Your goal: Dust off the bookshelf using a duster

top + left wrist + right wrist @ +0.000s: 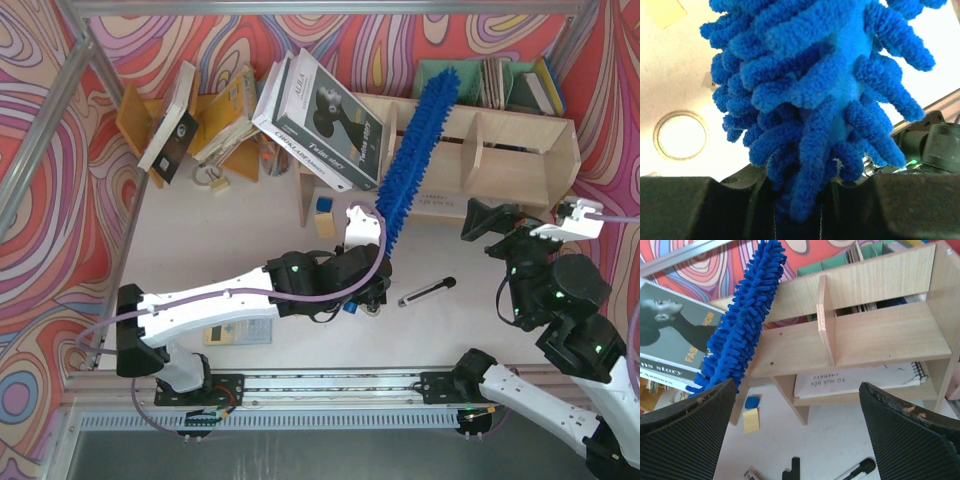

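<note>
The pale plywood bookshelf stands at the back right; it also shows in the right wrist view. The bright-blue fluffy duster slants up from my left gripper, lying across the shelf's left part with its tip near the top back edge. My left gripper is shut on the duster's lower end; the duster fills the left wrist view above the gripper. My right gripper is open and empty in front of the shelf's right half. In the right wrist view the duster shows at left, above my right gripper.
Large books lean against the shelf's left end, beside an orange-brown book rack. A green file holder stands behind the shelf. A black-and-silver utility knife lies between the arms. Yellow and blue blocks lie under the shelf. A notebook lies on the lower tier.
</note>
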Controlling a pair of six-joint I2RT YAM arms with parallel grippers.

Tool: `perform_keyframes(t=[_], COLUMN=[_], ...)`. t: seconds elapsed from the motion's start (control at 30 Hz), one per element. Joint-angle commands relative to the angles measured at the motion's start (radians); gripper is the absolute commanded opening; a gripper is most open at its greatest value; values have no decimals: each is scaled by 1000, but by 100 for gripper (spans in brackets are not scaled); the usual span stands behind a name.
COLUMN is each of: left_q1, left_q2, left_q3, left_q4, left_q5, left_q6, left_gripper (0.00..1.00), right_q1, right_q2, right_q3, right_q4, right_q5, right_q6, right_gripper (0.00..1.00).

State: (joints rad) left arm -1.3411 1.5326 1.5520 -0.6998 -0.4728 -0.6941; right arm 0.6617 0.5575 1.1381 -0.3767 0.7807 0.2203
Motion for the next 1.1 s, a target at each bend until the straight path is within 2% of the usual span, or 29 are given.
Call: perform_keyframes(t=[0.0, 0.23, 0.4, 0.57, 0.7, 0.9, 1.07], left_q1=[-4, -52, -60, -73, -110, -166, -170], left_q2=[28, 49, 63, 63, 38, 13, 14], left_q3=[-21, -34, -48, -52, -65, -74, -89], left_q4=[-54, -94, -103, -133, -158, -111, -75], left_q5=[-69, -102, -70, -42, -75, -136, -144], left_q6=[-127, -233, -257, -229, -198, -143, -111], left_gripper=[0, 0, 0, 0, 0, 0, 0], right_q1=[4, 4, 4, 4, 5, 3, 4], right_q2=[-11, -26, -24, -27, -41, -52, -51], right_q3=[-32, -79, -87, -84, -85, -90, -85], right_q4=[1, -3, -9, -23, -36, -54, -57], right_q5=[14, 55, 55, 56, 60, 61, 62], right_q6=[51, 72, 87, 92, 98, 120, 118], right_gripper=[99, 99, 99, 99, 99, 99, 99])
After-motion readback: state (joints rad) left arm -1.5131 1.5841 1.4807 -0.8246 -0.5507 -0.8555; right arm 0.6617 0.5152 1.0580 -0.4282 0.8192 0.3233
